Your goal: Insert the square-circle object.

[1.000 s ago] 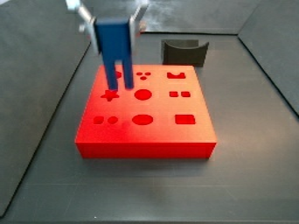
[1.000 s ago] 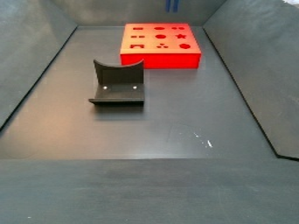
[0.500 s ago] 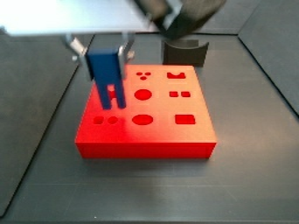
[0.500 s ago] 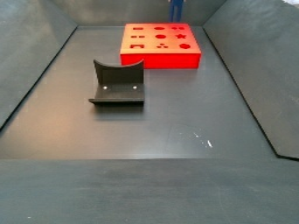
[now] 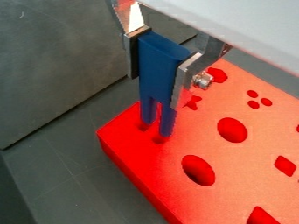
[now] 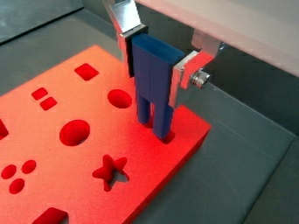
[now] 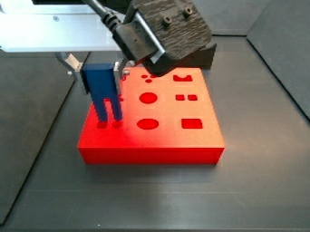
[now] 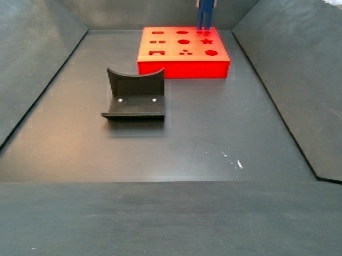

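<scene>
The square-circle object (image 7: 100,89) is a bright blue block with two legs, held upright. My gripper (image 7: 97,74) is shut on its block part, with silver fingers (image 5: 187,72) on both flat sides. It hangs over the front left corner of the red board (image 7: 151,150). In both wrist views the blue piece (image 5: 156,83) (image 6: 152,87) has its leg tips at or just inside two small holes near the corner of the board (image 5: 233,171) (image 6: 70,171). In a side view only the blue piece (image 8: 206,14) shows above the board (image 8: 185,68).
The board top has several cut-outs: circles, squares, a star (image 6: 111,171). A dark grey curved block (image 8: 134,95) stands on the dark floor apart from the board. In a side view it (image 7: 204,56) is partly behind my wrist. Grey walls surround the floor.
My gripper has lowered the blue piece over the board's front left corner, so the leg tips now reach the board's surface.
</scene>
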Controlling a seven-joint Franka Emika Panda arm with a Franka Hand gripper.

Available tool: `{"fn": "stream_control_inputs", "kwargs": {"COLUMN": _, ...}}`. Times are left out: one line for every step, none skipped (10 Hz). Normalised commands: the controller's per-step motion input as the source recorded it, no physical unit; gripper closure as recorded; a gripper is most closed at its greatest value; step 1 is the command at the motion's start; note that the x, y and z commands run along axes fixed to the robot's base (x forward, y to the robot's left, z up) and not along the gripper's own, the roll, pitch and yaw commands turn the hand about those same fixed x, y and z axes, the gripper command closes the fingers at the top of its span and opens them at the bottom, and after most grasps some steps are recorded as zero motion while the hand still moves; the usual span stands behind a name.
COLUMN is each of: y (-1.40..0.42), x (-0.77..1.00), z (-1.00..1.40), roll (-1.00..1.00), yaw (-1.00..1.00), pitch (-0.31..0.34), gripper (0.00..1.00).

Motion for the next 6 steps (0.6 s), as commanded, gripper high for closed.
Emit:
{"fn": "stream_control_inputs", "kwargs": {"y": -0.06, "x": 0.00, "z": -0.11, "roll": 0.00, "yaw": 0.03, "pitch": -0.047, "gripper": 1.00}}
{"fn": "stream_control_inputs", "kwargs": {"y": -0.06, "x": 0.00, "z": -0.12, "roll": 0.00, "yaw": 0.02, "pitch": -0.050, "gripper": 1.00}}
{"fn": "stream_control_inputs", "kwargs": {"y": -0.10, "x": 0.00, "z": -0.14, "roll": 0.00, "yaw": 0.02, "pitch": -0.047, "gripper": 1.00}}
{"fn": "stream_control_inputs", "kwargs": {"y": -0.15, "x": 0.00, "z": -0.17, "roll": 0.00, "yaw": 0.05, "pitch": -0.051, "gripper": 1.00}}
{"fn": "stream_control_inputs", "kwargs": {"y": -0.14, "x": 0.00, "z": -0.21, "roll": 0.00, "yaw": 0.03, "pitch": -0.060, "gripper": 1.00}}
{"fn": "stream_control_inputs", "kwargs": {"y": -0.06, "x": 0.00, "z": -0.19, "roll": 0.00, "yaw": 0.00, "pitch": -0.064, "gripper": 1.00}}
